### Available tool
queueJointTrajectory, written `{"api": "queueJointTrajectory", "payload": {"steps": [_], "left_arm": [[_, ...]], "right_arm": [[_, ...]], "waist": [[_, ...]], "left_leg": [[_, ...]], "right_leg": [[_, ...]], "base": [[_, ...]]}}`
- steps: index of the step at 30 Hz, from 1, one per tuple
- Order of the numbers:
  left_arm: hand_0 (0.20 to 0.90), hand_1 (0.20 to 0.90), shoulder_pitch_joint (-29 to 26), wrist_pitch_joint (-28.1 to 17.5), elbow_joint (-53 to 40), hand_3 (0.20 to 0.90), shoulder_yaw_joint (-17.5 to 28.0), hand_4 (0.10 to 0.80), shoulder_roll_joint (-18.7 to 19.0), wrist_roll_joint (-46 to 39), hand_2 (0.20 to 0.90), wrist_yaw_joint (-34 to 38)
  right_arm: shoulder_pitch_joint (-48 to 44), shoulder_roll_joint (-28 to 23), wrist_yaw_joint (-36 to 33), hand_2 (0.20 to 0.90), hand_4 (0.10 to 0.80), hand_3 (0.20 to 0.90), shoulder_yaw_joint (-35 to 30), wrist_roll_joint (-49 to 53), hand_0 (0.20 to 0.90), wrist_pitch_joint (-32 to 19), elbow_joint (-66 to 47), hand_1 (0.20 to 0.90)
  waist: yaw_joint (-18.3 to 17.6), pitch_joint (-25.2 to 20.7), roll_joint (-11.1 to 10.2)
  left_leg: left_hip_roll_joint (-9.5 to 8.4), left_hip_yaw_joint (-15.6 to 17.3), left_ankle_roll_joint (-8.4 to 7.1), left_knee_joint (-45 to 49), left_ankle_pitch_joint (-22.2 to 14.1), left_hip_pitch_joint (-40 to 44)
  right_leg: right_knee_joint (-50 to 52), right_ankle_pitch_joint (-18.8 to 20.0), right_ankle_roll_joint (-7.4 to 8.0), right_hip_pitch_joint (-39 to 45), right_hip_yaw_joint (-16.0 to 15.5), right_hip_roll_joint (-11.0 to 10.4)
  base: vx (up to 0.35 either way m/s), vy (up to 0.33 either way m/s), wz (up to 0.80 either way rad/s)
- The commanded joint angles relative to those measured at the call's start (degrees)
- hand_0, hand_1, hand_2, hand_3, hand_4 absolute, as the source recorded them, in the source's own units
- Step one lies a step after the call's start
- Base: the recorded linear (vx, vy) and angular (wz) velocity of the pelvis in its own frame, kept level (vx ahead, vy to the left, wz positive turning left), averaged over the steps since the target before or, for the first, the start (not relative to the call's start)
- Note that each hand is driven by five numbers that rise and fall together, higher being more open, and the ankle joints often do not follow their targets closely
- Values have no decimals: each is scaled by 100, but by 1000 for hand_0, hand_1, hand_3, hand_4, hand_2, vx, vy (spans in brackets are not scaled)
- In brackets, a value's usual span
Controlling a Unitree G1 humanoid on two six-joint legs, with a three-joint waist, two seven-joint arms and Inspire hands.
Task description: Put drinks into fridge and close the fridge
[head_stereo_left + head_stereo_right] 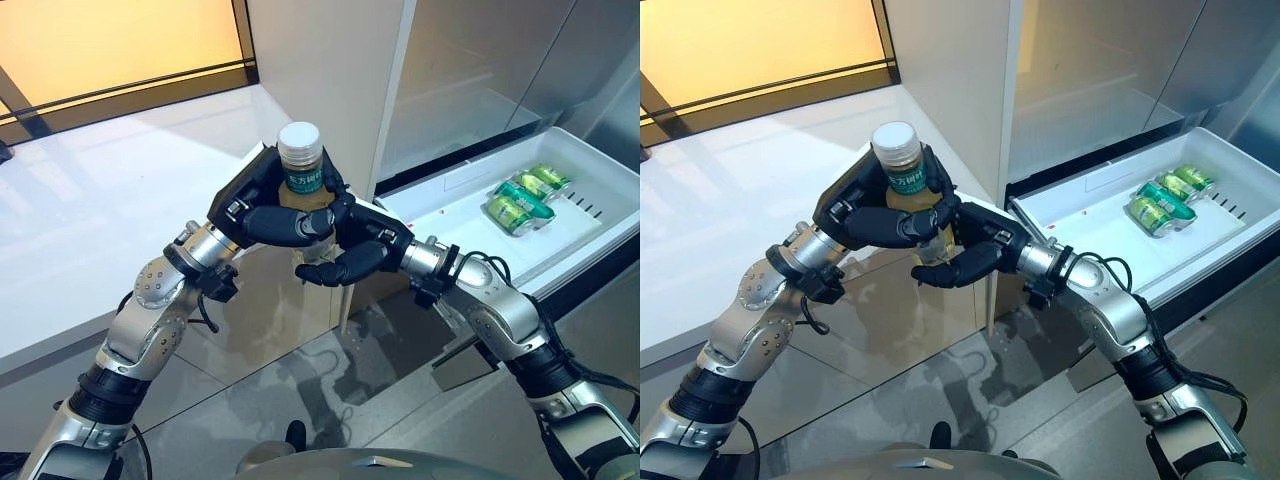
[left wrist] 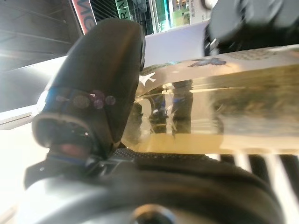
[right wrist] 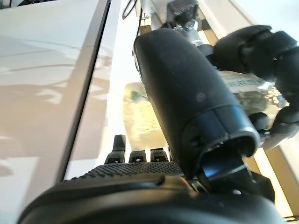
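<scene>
A drink bottle (image 1: 303,178) with a white cap, green label and yellowish liquid stands upright in mid-air in front of the fridge's white side panel (image 1: 320,70). My left hand (image 1: 262,212) is curled round its upper body, and its thumb (image 2: 98,79) presses the bottle (image 2: 224,107). My right hand (image 1: 362,250) wraps the lower part from the other side, with its thumb (image 3: 187,88) lying across the bottle (image 3: 142,116). The bottle's base shows between the right hand's fingers and thumb.
To the right, the fridge's white drawer (image 1: 450,195) stands pulled open, with green cans (image 1: 525,200) lying in it. A white counter (image 1: 100,200) runs along the left. Grey tiled floor (image 1: 300,390) lies below the arms.
</scene>
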Motion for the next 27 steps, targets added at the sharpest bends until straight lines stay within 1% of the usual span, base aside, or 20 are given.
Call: {"api": "queueJointTrajectory", "payload": {"steps": [1,5,10,11,12,13,14,27], "left_arm": [[300,300,-1221,-622,-286,200,171,100,-62,-365,300,17],[300,300,-1223,-600,-302,200,173,100,3,-362,300,-85],[300,300,-1275,-551,-317,200,136,100,-34,-489,300,-120],[300,300,-1288,-543,-318,200,122,100,-42,-494,300,-120],[300,300,-1299,-537,-319,200,103,100,-46,-522,300,-124],[300,300,-1301,-530,-321,200,96,100,-50,-530,300,-130],[300,300,-1310,-513,-309,200,72,100,-76,-530,300,-131],[300,300,-1400,-399,-324,200,-24,100,-102,-635,300,-145]], "right_arm": [[-840,321,-152,900,800,900,-47,486,900,-490,-279,900],[-904,332,-201,900,800,900,-26,532,900,-475,-332,900],[-981,409,-238,900,800,900,51,581,900,-364,-302,900],[-985,417,-258,608,460,560,69,580,608,-361,-300,608],[-990,424,-264,608,460,560,81,620,608,-358,-293,608],[-989,431,-252,375,188,288,87,625,375,-362,-291,375],[-982,456,-289,300,100,200,121,600,300,-347,-299,300],[-1140,515,-418,300,100,200,214,680,300,-362,-218,300]], "waist": [[48,-620,-61],[60,-631,-64],[67,-644,-65],[68,-641,-65],[68,-638,-65],[68,-639,-65],[68,-637,-63],[73,-637,-58]], "left_leg": [[-196,-108,93,7,-634,270],[-194,-103,99,7,-635,266],[-196,-98,103,7,-633,275],[-197,-99,106,7,-634,277],[-197,-100,107,7,-633,279],[-197,-101,108,7,-633,279],[-200,-103,110,7,-637,283],[-210,-95,115,7,-635,283]], "right_leg": [[113,306,340,-275,48,-98],[116,301,335,-279,56,-92],[117,300,324,-271,55,-88],[118,301,324,-270,54,-88],[121,303,323,-270,52,-89],[122,302,323,-271,51,-89],[122,302,324,-268,50,-91],[120,308,324,-270,30,-103]], "base": [[0,0,0],[0,0,0],[0,0,0],[0,0,0],[0,0,0],[0,0,0],[0,0,0],[0,0,0]]}}
